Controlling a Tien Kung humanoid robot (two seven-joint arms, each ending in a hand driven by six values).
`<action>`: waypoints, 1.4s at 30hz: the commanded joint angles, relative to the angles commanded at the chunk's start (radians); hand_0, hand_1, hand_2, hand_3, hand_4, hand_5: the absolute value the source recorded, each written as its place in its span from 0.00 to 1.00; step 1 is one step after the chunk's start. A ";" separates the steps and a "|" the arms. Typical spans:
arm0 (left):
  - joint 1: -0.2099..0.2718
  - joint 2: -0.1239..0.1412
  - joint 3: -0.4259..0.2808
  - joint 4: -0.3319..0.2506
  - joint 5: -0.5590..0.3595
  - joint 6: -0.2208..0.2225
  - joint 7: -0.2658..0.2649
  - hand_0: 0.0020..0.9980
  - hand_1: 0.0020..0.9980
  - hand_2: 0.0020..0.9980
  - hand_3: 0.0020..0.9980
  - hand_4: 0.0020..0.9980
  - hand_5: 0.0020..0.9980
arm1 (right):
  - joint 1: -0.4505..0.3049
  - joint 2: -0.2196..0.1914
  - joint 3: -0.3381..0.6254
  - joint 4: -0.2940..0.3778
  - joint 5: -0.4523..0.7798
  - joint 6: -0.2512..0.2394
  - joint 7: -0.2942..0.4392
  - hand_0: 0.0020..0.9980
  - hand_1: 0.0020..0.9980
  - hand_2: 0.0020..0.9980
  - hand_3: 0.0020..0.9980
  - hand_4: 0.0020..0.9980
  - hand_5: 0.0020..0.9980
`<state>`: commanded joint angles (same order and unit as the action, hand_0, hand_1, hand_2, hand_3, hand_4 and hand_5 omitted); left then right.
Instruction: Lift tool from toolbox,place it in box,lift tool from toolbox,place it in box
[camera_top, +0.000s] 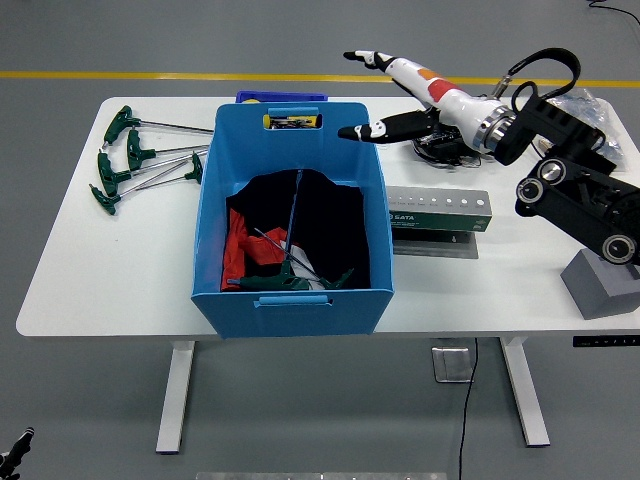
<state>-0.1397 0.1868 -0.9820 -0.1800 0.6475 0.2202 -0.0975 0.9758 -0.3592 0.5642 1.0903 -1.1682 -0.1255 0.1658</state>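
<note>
1. White table (90, 270) on a grey floor, holding a blue box (292, 225).
2. Robot's right hand (395, 95) hovers beyond the box, fingers spread, empty.
3. Green-handled tools (285, 275) lie inside the box; more tools (130, 155) wait outside, left.

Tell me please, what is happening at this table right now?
The robot moves T-handle tools into the blue box. At this moment its right hand is open and holds nothing, raised above the table to the right of the box's far corner. A few green-handled tools lie inside the box on dark cloth. More green T-handle wrenches lie on the table to the left of the box. A grey tool holder stands to the right of the box. The left arm is just visible in the bottom-left corner.
</note>
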 joint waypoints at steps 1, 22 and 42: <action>0.001 -0.001 0.000 0.000 0.000 0.000 0.000 0.89 0.90 0.91 0.75 0.70 0.79 | -0.015 -0.009 0.022 0.005 0.045 0.001 0.013 1.00 1.00 1.00 1.00 1.00 0.63; 0.018 -0.007 0.013 0.000 0.001 -0.001 0.005 0.89 0.90 0.91 0.75 0.70 0.79 | -0.355 -0.167 0.375 0.142 0.510 0.071 0.124 1.00 0.97 1.00 1.00 1.00 0.89; 0.011 -0.008 0.032 0.000 -0.014 0.000 0.007 0.89 0.90 0.91 0.75 0.70 0.79 | -0.525 -0.152 0.536 0.109 0.435 0.125 0.098 1.00 0.96 0.98 1.00 1.00 1.00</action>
<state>-0.1283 0.1785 -0.9499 -0.1800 0.6335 0.2201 -0.0905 0.4509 -0.5109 1.0998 1.1990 -0.7327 -0.0001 0.2635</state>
